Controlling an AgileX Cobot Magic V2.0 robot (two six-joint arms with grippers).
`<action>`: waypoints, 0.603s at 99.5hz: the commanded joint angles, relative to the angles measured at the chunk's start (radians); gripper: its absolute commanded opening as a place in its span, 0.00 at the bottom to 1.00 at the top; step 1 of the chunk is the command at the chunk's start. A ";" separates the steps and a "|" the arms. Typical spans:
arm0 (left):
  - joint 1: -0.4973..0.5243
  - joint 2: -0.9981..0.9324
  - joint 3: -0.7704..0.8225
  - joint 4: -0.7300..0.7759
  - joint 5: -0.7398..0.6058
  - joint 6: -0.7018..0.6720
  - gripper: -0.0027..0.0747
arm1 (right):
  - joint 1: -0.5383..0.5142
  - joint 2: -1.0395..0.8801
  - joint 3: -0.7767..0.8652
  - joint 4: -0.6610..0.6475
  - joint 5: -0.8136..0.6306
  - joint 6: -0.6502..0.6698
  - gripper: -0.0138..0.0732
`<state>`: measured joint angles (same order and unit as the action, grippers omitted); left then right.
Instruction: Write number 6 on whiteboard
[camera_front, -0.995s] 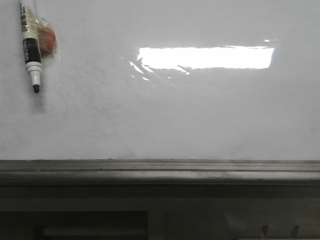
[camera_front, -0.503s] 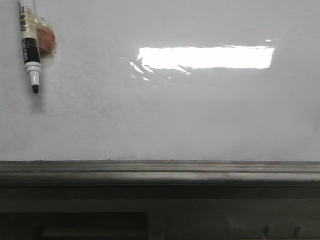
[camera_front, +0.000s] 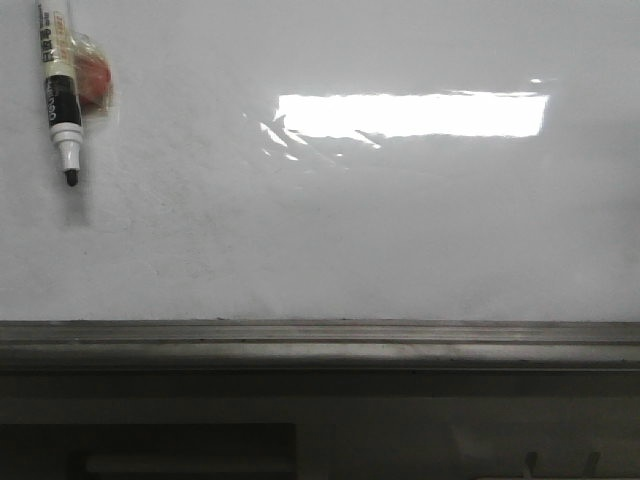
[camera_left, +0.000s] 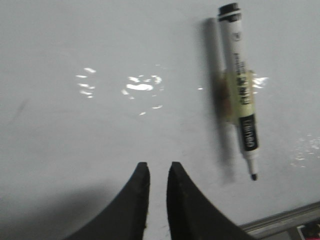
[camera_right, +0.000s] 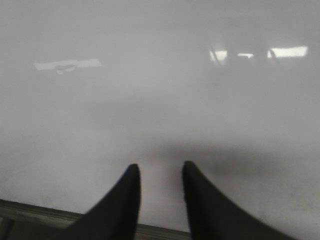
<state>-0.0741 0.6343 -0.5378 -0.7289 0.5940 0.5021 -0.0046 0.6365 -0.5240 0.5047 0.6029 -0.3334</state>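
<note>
Marker (camera_front: 60, 92) stuck upright at upper left of whiteboard (camera_front: 400, 230); left gripper (camera_left: 157, 172) nearer, narrowly parted, empty; right gripper (camera_right: 160, 172) slightly open, empty.

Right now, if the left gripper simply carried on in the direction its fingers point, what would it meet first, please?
Most likely bare whiteboard: the left gripper faces an unmarked patch, holding nothing. The marker lies off to one side, outside that line. Distance to the board is hard to judge.

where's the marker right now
The marker is fixed to the whiteboard at the upper left of the front view, uncapped tip pointing down, well above the grey ledge. Neither gripper holds it.
</note>
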 joint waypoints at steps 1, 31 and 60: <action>-0.023 0.051 -0.037 -0.220 -0.043 0.143 0.41 | 0.000 0.021 -0.038 0.032 -0.043 -0.018 0.67; -0.109 0.282 -0.053 -0.636 -0.039 0.499 0.60 | 0.000 0.023 -0.038 0.040 -0.052 -0.018 0.71; -0.180 0.411 -0.101 -0.646 -0.126 0.556 0.59 | 0.000 0.023 -0.038 0.040 -0.046 -0.018 0.71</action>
<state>-0.2445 1.0319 -0.5971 -1.3313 0.5355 1.0358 -0.0046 0.6531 -0.5259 0.5193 0.6067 -0.3401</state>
